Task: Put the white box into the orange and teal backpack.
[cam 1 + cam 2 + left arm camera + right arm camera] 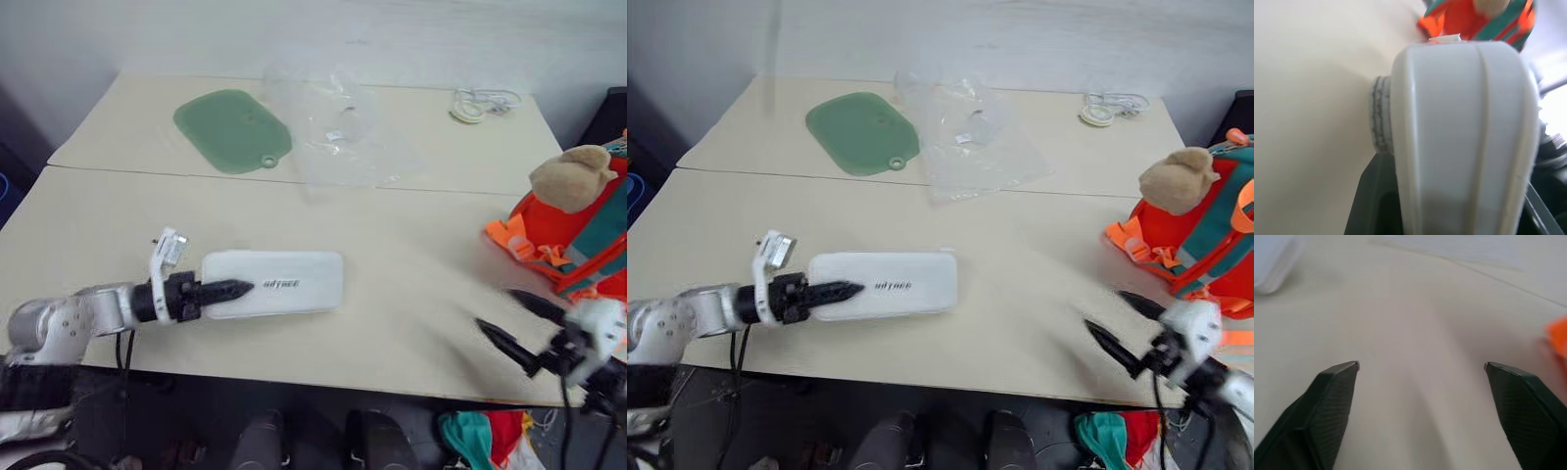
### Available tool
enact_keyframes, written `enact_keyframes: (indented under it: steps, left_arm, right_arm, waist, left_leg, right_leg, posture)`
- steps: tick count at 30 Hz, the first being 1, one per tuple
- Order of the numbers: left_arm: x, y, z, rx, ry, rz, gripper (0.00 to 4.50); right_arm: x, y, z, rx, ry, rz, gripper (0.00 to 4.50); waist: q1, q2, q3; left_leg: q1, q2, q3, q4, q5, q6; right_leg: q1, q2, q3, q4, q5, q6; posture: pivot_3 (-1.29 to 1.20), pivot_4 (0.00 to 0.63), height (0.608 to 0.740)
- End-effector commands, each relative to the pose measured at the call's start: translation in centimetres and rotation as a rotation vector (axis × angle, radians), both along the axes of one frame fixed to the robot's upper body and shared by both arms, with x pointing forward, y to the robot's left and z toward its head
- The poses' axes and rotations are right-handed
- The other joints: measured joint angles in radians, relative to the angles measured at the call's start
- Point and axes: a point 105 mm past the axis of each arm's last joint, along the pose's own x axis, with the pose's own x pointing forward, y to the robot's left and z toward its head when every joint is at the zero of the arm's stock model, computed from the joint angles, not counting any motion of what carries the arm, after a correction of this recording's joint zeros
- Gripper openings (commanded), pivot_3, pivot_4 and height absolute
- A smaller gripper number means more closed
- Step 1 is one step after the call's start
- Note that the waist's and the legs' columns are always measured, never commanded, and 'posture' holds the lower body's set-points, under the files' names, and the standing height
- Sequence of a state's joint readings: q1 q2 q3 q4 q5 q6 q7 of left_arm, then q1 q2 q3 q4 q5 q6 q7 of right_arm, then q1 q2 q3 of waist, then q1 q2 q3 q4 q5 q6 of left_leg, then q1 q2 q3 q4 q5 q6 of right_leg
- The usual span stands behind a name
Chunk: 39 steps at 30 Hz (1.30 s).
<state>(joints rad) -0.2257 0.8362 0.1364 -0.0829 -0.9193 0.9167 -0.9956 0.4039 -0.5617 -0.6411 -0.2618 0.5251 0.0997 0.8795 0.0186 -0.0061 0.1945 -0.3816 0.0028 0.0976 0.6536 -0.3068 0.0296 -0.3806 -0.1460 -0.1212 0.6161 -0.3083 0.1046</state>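
left eye view shows us the left gripper [230,289] closed on the near left end of the white box [277,283], which is held up above the counter [411,245]; we think gripping one short end leaves the other free to go in first. our right gripper [516,325] stands wide and empty beside the orange and teal backpack [578,235] at the counter's right edge, probably ready to hold its mouth open.
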Motion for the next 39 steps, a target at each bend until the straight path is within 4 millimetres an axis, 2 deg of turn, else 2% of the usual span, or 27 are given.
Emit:
enact_keyframes:
  steps: [1, 3, 6, 12, 16, 20, 24, 27, 30, 34, 36, 39]
  left_arm:
    - [-0.7, -1.1, 1.4, -0.058, -0.246, -0.082, 1.19]
    - [-1.5, -1.3, 1.5, -0.060, -0.289, -0.141, 1.19]
    - [-1.3, -1.6, 2.1, -0.100, -0.306, -0.158, 1.19]
    - [-0.7, -1.8, 2.3, -0.104, -0.322, -0.164, 1.19]
    - [-0.7, -1.8, 2.2, -0.106, -0.323, -0.159, 1.19]
    - [-0.9, -1.3, 2.2, -0.101, -0.336, -0.127, 1.19]
    - [-0.9, 0.3, 2.9, -0.118, -0.354, -0.009, 1.19]
    - [-1.0, 1.2, 2.9, -0.118, -0.348, 0.052, 1.19]
    - [-0.8, 2.0, 3.1, -0.136, -0.346, 0.109, 1.19]
    - [-0.2, 3.4, 3.3, -0.145, -0.348, 0.185, 1.19]
    - [0.1, 4.1, 3.4, -0.149, -0.347, 0.219, 1.19]
    - [0.7, 5.2, 3.6, -0.149, -0.353, 0.276, 1.19]
  right_arm:
    - [-2.0, -4.1, 2.3, 0.006, -0.132, -0.213, 4.47]
    - [-3.2, -6.1, 1.9, 0.047, -0.136, -0.323, 4.47]
    - [-3.2, -6.5, 1.8, 0.032, -0.152, -0.346, 4.47]
    - [2.1, -5.0, 4.1, 0.042, -0.247, -0.240, 4.47]
    - [5.7, -3.9, 5.4, 0.057, -0.286, -0.171, 4.47]
    - [8.6, -1.8, 6.3, 0.067, -0.304, -0.070, 4.47]
    - [11.1, -0.6, 7.0, 0.049, -0.332, -0.025, 3.60]
    - [12.1, -0.6, 6.2, -0.015, -0.312, -0.010, 2.53]
    - [12.9, 0.0, 6.6, -0.005, -0.331, 0.039, 1.47]
    - [13.2, 3.8, 8.1, 0.057, -0.362, 0.230, 0.29]
    - [12.9, 6.0, 8.7, 0.085, -0.364, 0.332, 0.10]
    - [12.1, 9.6, 9.4, 0.134, -0.356, 0.491, 0.10]
  waist:
    - [0.004, 0.001, 0.000]
    - [0.004, -0.001, 0.001]
    - [0.003, 0.000, 0.001]
    - [-0.024, 0.003, 0.002]
    - [-0.023, 0.003, 0.003]
    - [-0.022, 0.003, 0.003]
    - [-0.025, 0.003, 0.003]
    - [-0.026, 0.003, 0.003]
    - [-0.026, 0.003, 0.003]
    - [-0.036, 0.003, 0.003]
    - [-0.045, 0.003, 0.003]
    - [-0.051, 0.004, 0.004]
  left_leg:
    - [0.002, 0.000, 0.001, -0.002, 0.000, 0.000]
    - [0.004, 0.000, 0.002, -0.002, 0.000, 0.001]
    - [0.005, 0.002, 0.002, -0.004, 0.000, 0.001]
    - [0.009, 0.002, 0.006, -0.004, 0.001, 0.002]
    - [0.010, 0.003, 0.007, -0.005, 0.004, 0.008]
    - [0.009, 0.004, 0.007, -0.004, 0.004, 0.008]
    - [0.009, 0.004, 0.007, -0.003, 0.004, 0.008]
    - [0.009, 0.004, 0.007, -0.003, 0.004, 0.008]
    - [0.009, 0.004, 0.007, -0.003, 0.004, 0.008]
    - [0.009, 0.005, 0.007, -0.002, 0.004, 0.008]
    - [0.009, 0.006, 0.007, -0.003, 0.004, 0.008]
    - [0.009, 0.007, 0.007, -0.004, 0.003, 0.007]
  right_leg:
    - [0.000, -0.001, 0.002, 0.000, 0.000, 0.000]
    - [0.002, -0.001, 0.003, -0.001, 0.000, 0.000]
    - [0.002, 0.000, 0.003, -0.001, 0.000, -0.001]
    - [0.002, 0.000, 0.007, 0.002, 0.000, -0.001]
    - [0.002, 0.002, 0.007, 0.003, 0.000, -0.001]
    - [0.002, 0.003, 0.007, 0.003, -0.001, -0.001]
    - [0.002, 0.002, 0.007, 0.003, 0.000, -0.001]
    - [0.002, 0.003, 0.007, 0.003, 0.000, -0.001]
    - [0.002, 0.003, 0.006, 0.003, 0.000, -0.001]
    - [0.002, 0.003, 0.007, 0.004, 0.000, -0.001]
    - [0.002, 0.003, 0.006, 0.004, 0.000, -0.001]
    - [0.002, 0.005, 0.007, 0.005, 0.000, -0.001]
  posture:
    - [0.00, 0.150, 0.740]
    - [0.00, 0.150, 0.740]
    - [0.00, 0.150, 0.740]
    - [0.00, 0.150, 0.740]
    - [0.00, 0.150, 0.740]
    - [0.00, 0.150, 0.740]
    - [0.00, 0.150, 0.740]
    - [0.00, 0.150, 0.740]
    - [0.00, 0.150, 0.740]
    - [0.00, 0.150, 0.740]
    - [0.00, 0.150, 0.740]
    - [0.00, 0.150, 0.740]
